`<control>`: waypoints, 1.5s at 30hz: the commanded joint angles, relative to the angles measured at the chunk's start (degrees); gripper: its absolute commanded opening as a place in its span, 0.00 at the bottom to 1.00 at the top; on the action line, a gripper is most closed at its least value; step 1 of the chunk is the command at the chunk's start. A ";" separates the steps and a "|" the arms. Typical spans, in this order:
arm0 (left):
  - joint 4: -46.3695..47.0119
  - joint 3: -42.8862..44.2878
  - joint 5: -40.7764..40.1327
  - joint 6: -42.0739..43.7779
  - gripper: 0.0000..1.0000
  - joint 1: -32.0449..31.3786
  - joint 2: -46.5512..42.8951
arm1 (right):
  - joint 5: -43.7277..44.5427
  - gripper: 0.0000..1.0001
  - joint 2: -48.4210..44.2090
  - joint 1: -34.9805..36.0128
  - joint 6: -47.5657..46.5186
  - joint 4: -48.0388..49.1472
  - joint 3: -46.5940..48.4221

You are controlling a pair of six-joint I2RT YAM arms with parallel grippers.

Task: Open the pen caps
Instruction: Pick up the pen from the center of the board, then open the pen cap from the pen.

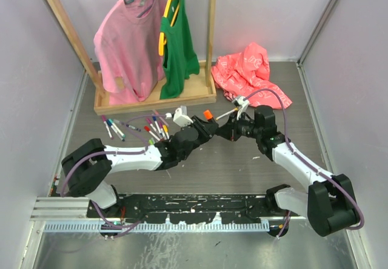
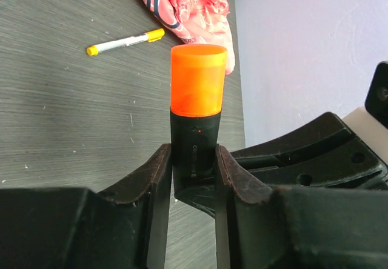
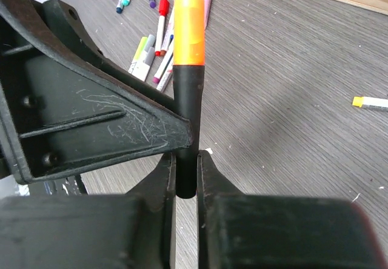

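Observation:
A stubby black highlighter (image 2: 194, 132) stands upright above the table between both arms, its orange cap (image 2: 197, 78) still seated on top. My left gripper (image 2: 194, 157) is opening around the black barrel just below the cap. My right gripper (image 3: 186, 163) is shut on the barrel's lower end (image 3: 187, 105), with the orange cap (image 3: 189, 29) pointing away from it. From above, the orange cap (image 1: 208, 114) shows where the left gripper (image 1: 203, 126) and right gripper (image 1: 222, 129) meet. Several white pens (image 1: 145, 126) with coloured caps lie on the table to the left.
A yellow-capped pen (image 2: 124, 41) lies apart on the table near a crumpled red cloth (image 1: 251, 69). A wooden clothes rack (image 1: 154, 96) with a pink shirt (image 1: 127, 45) and a green top (image 1: 179, 45) stands at the back. Grey walls close in both sides.

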 commanded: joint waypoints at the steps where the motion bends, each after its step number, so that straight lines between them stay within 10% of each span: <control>1: 0.80 0.42 -1.53 -0.92 0.42 -0.66 -2.47 | -0.63 0.01 -0.58 0.03 0.55 1.46 3.13; 6: -3.44 -1.61 -5.29 0.22 0.99 -0.47 -8.47 | -2.47 0.01 -1.15 -1.58 0.78 0.62 3.97; 21: -14.83 -8.90 15.88 18.51 0.98 8.49 -40.82 | -10.43 0.01 -1.85 -4.12 -9.68 -9.34 8.36; 31: -47.74 17.48 8.71 1.85 0.98 8.41 -32.43 | -13.28 0.01 -1.26 -7.97 -10.18 -10.97 8.93; 45: -46.15 22.65 11.15 4.39 0.98 8.34 -29.88 | -14.72 0.01 0.63 -10.25 -10.96 -12.35 9.69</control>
